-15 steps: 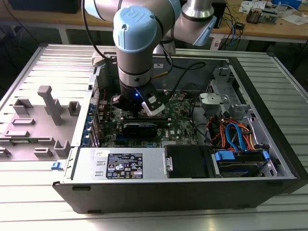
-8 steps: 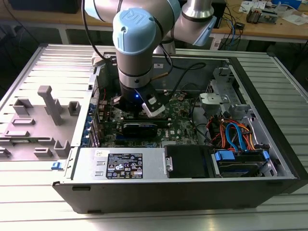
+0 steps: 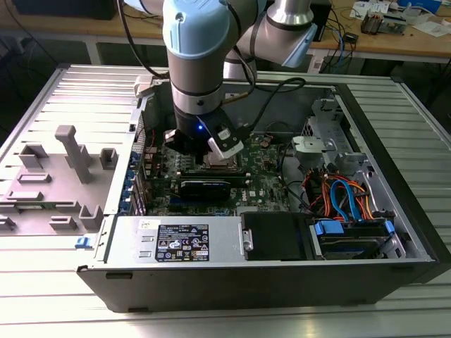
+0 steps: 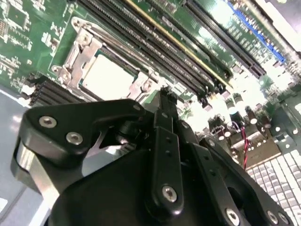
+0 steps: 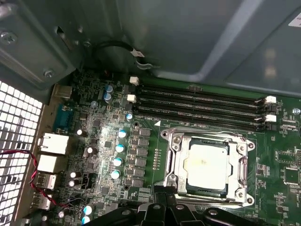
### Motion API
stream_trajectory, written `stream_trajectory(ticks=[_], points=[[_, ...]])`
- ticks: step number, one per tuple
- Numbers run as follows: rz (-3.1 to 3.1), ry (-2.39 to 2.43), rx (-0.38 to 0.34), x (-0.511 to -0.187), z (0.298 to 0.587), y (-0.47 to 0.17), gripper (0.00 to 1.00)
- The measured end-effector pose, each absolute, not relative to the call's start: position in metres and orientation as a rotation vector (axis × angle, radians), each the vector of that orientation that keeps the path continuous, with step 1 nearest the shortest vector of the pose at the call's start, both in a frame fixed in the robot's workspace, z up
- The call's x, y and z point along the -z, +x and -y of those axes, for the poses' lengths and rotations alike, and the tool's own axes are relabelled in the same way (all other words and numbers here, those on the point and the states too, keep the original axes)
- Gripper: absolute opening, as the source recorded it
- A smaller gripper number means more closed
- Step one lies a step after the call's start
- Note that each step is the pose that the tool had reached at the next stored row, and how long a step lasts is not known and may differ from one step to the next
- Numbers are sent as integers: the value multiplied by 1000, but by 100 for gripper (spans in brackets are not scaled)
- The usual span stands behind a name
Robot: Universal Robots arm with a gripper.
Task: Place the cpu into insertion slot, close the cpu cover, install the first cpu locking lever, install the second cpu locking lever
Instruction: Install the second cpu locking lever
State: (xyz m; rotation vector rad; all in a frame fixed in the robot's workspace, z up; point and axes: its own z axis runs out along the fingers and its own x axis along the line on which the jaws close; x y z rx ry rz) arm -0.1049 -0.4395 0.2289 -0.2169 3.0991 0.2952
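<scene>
Workbench, opened computer case (image 3: 394, 176): my gripper (image 5: 160, 200), fingers pressed together and empty, hangs at nine o'clock of the chip (image 5: 206, 162), seated under its cover (image 5: 243, 165).

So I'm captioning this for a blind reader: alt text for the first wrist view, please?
A silver chip sits in its socket with the metal frame closed around it, on a green motherboard beside long black memory slots. The black gripper hangs close to the socket's edge.

Chunky arm (image 3: 201, 56) with pale blue caps on silver-grey joints, plus a black cable looping off the side. The gripper (image 4: 164, 101) is all matte black linkage plates with shiny silver screws.
</scene>
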Motion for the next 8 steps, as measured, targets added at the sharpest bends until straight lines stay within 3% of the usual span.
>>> stream_trajectory(ticks=[8], points=[[-3099, -217, -295, -231, 440, -105, 11]])
